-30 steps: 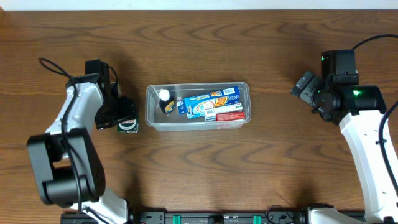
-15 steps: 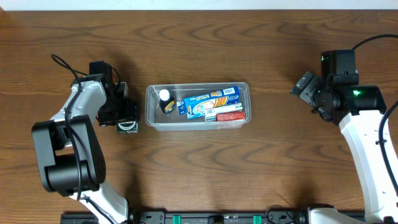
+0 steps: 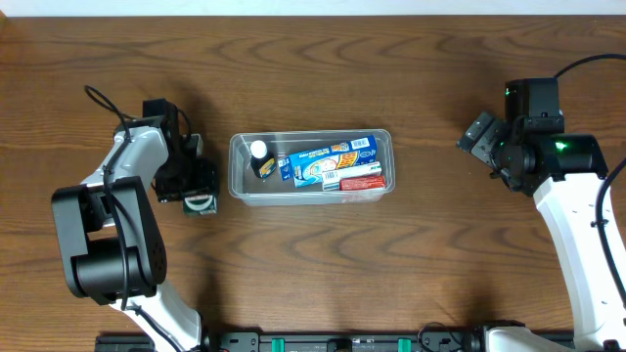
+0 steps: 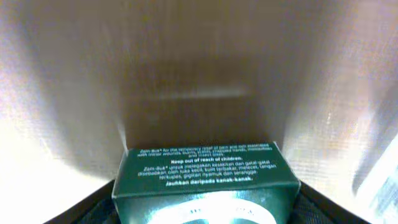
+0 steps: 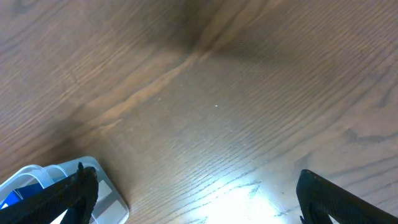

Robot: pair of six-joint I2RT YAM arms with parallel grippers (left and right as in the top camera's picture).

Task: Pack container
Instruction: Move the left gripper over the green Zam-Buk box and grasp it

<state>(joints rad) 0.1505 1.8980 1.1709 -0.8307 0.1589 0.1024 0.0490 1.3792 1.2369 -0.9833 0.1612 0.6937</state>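
At the left of the overhead view, the left gripper (image 3: 197, 186) hangs low over a small dark green cardboard box (image 3: 201, 200) with a pale round mark on top. The box lies on the dark brown wooden table (image 3: 313, 264), just beside the left end of the container (image 3: 311, 134) and apart from it. In the left wrist view the green box (image 4: 202, 174) fills the lower middle of the frame, white print on its face, with the black fingers (image 4: 87, 211) flanking its two lower corners. Whether they press on it cannot be told.

The container, a clear plastic rectangular tub with rounded corners, sits in the middle of the overhead frame. It holds a small dark bottle with a white cap (image 3: 258, 154) at its left end, a blue carton (image 3: 328, 158) and a red-and-white carton (image 3: 358, 180).

At the right edge of the frame the right gripper (image 3: 477, 137) hovers well apart from the tub. In its wrist view, its fingertips (image 5: 81, 186) are spread wide over bare wood, gripping nothing, with one tub corner (image 5: 102, 193) at lower left.
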